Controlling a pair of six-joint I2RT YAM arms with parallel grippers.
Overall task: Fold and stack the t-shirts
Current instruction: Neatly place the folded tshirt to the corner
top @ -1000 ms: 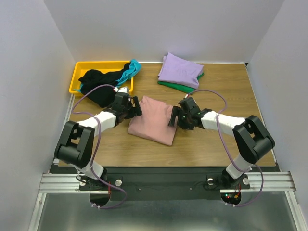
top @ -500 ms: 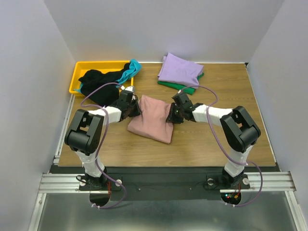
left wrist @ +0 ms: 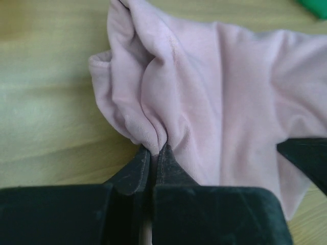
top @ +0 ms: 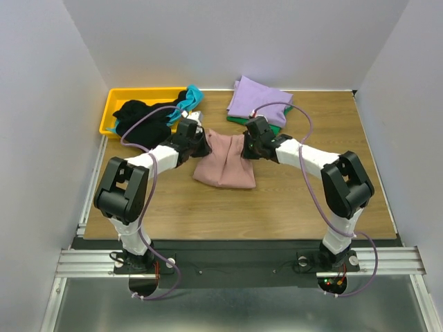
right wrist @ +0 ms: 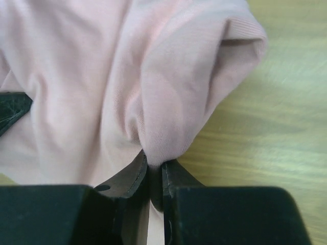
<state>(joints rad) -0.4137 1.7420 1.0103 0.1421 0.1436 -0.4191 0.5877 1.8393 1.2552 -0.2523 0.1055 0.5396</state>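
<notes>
The folded dusty-pink t-shirt (top: 225,164) lies mid-table, its far end bunched between both grippers. My left gripper (top: 203,143) is shut on a pinch of its far left edge; in the left wrist view the gripper (left wrist: 155,149) has pink cloth (left wrist: 225,92) squeezed between its tips. My right gripper (top: 243,146) is shut on the far right edge, and in the right wrist view the gripper (right wrist: 155,162) has a fold of the shirt (right wrist: 102,76) caught in it. A lavender t-shirt (top: 259,100) lies folded on a green one (top: 273,127) just behind.
A yellow bin (top: 113,105) stands at the back left, with a black t-shirt (top: 142,121) and a teal one (top: 188,99) spilling over its right side. Walls close in the table on the left, back and right.
Both grippers went from open to shut on the pink shirt's side edges. They then moved toward the back of the table, dragging the shirt closer to the lavender stack.
</notes>
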